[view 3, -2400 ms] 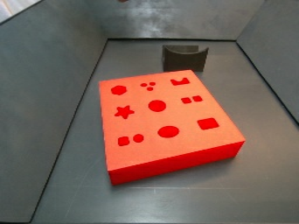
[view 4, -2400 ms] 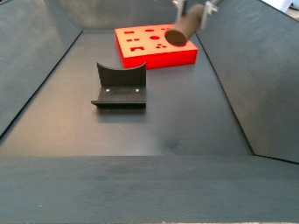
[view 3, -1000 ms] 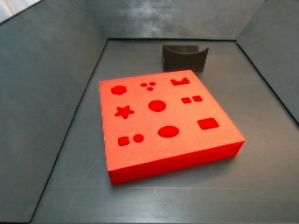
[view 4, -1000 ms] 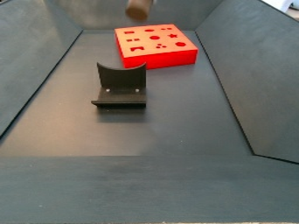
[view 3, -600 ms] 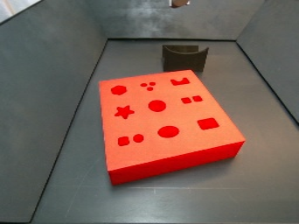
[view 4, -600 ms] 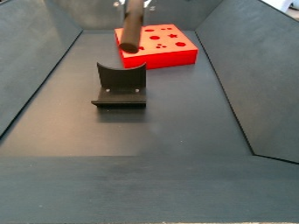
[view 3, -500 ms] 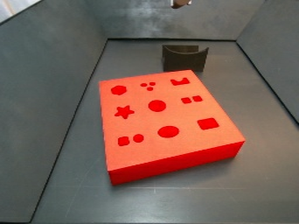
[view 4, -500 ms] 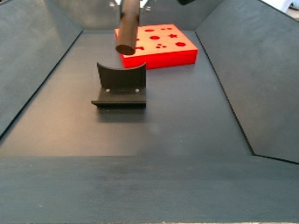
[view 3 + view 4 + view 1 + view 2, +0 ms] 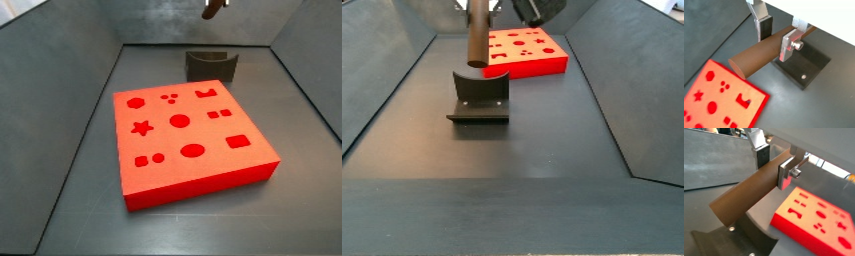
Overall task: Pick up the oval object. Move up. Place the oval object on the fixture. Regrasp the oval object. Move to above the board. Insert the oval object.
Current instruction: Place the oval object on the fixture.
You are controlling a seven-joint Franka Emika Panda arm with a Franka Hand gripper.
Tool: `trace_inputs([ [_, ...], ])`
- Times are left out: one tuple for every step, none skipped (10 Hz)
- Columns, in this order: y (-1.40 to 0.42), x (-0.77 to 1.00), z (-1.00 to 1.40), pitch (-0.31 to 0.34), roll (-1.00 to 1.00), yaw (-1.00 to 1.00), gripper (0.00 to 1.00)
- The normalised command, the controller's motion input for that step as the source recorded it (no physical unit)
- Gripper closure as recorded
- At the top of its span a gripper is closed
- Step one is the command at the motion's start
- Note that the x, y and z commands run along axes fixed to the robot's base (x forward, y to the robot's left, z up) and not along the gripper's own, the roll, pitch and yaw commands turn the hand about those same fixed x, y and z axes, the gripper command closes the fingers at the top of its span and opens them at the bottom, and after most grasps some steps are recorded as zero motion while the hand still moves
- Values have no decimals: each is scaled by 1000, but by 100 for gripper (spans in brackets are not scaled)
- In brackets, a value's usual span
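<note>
My gripper (image 9: 776, 34) hung above the fixture (image 9: 478, 98), fingers clamped on the oval object (image 9: 756, 56) near its middle — the peg sticking out on both sides. If I came down off-centre, one end could strike the notch's edge and twist in my grip.

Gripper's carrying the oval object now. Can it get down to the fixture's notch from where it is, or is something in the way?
Probably yes. The gripper is shut on the oval object, which hangs just above the fixture. The notch looks bare, and the board sits farther back, out of the way.
</note>
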Motion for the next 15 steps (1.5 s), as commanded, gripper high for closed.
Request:
trace_inputs([
  [48, 72, -15, 122, -471, -130, 100],
  [33, 69, -13, 82, -265, -133, 100],
  [131, 130, -1000, 234, -1000, -51, 100],
  [140, 138, -1000, 222, -1000, -70, 100],
  [140, 151, -1000, 249, -995, -119, 100],
  [137, 167, -1000, 229, -847, -150, 100],
  [138, 178, -1000, 191, -686, -179, 100],
  [141, 184, -1000, 139, -475, -212, 100],
  [141, 189, -1000, 103, -314, -221, 100],
  [129, 196, -1000, 51, -183, -213, 100],
  [122, 188, -938, 25, -156, -204, 100],
  [100, 133, -613, -20, -144, -167, 100],
  [137, 112, -559, -40, -111, -153, 100],
  [149, 89, -539, -57, -99, -129, 100],
  [149, 89, -539, -57, -99, -111, 100],
])
